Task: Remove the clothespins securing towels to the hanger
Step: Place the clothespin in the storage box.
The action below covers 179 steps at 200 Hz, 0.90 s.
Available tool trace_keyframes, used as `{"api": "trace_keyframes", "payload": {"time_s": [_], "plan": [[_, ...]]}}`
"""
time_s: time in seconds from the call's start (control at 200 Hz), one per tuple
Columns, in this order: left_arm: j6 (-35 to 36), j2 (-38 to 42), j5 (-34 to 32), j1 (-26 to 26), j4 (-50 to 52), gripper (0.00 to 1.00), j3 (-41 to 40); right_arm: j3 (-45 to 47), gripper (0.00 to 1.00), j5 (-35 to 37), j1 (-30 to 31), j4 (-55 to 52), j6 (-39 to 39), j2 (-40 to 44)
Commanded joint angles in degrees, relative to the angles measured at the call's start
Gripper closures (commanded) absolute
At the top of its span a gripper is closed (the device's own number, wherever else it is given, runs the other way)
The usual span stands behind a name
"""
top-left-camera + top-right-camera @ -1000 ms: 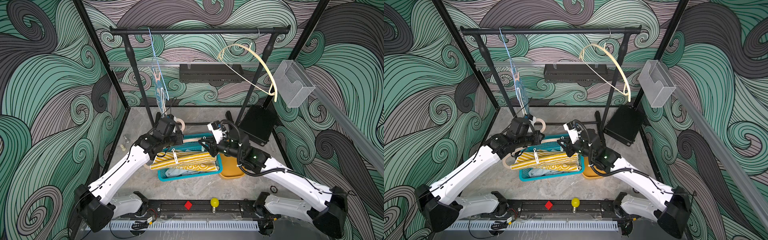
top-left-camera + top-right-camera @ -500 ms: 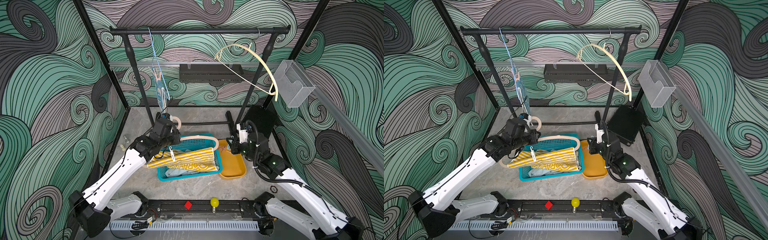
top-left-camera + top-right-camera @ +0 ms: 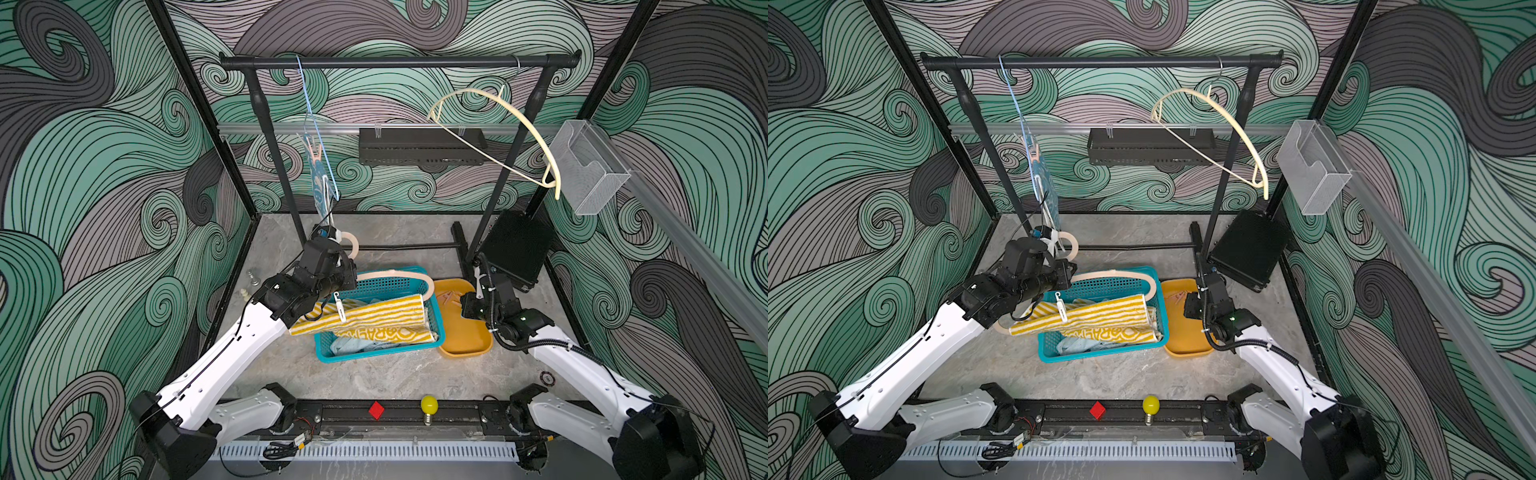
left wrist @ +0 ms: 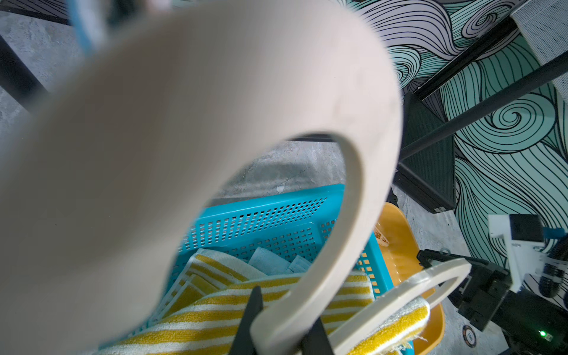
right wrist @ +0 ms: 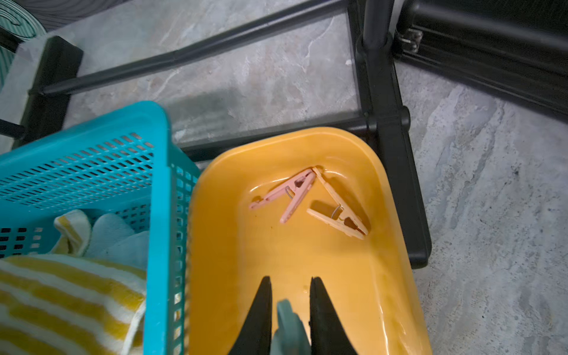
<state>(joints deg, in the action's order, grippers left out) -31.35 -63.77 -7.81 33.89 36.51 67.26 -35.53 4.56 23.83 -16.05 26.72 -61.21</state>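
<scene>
My left gripper (image 4: 284,310) is shut on a cream hanger (image 3: 399,273) held low over the teal basket (image 3: 436,332). A yellow-and-white striped towel (image 3: 374,311) hangs from it, with a white clothespin (image 3: 338,306) clipped near its left end. My right gripper (image 5: 290,279) hovers above the orange tray (image 5: 307,261), shut on a pale teal clothespin (image 5: 287,322). A pink clothespin (image 5: 289,193) and a pale peach clothespin (image 5: 338,209) lie in the tray. A pale-blue towel (image 3: 353,345) lies in the basket. On the rack, a blue hanger (image 3: 316,133) carries a teal-blue towel (image 3: 318,183) under a pink clothespin (image 3: 314,156).
An empty cream hanger (image 3: 519,120) hangs at the right end of the black rack bar (image 3: 395,62). A black box (image 3: 515,245) leans behind the tray by the rack's right foot. A grey mesh bin (image 3: 586,166) is fixed to the right wall.
My right arm has swung from the held hanger's right end to above the orange tray. My left arm has drawn the hanger and striped towel slightly left.
</scene>
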Motion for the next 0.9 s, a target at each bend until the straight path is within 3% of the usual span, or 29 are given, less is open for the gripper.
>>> {"api": "trace_keyframes", "payload": {"time_s": [0.0, 0.24, 0.605, 0.891], "plan": [[1.47, 1.02, -1.74, 0.21, 1.51, 1.00, 0.85, 0.54, 0.92, 0.55, -0.81, 3.78, 2.45, -1.80], [1.32, 1.20, -1.94, 0.21, 0.94, 1.00, 0.35, 0.63, 0.83, 0.36, -1.16, 6.06, 3.42, -5.68], [1.29, 1.37, -2.03, 0.21, 0.84, 1.00, -0.03, 0.16, 0.52, 0.00, -1.25, 7.12, 3.93, -7.33], [1.55, 1.39, -1.35, 0.21, 0.66, 1.00, 0.06, -1.99, 0.46, -1.71, -1.25, 4.92, 1.99, -4.18]]}}
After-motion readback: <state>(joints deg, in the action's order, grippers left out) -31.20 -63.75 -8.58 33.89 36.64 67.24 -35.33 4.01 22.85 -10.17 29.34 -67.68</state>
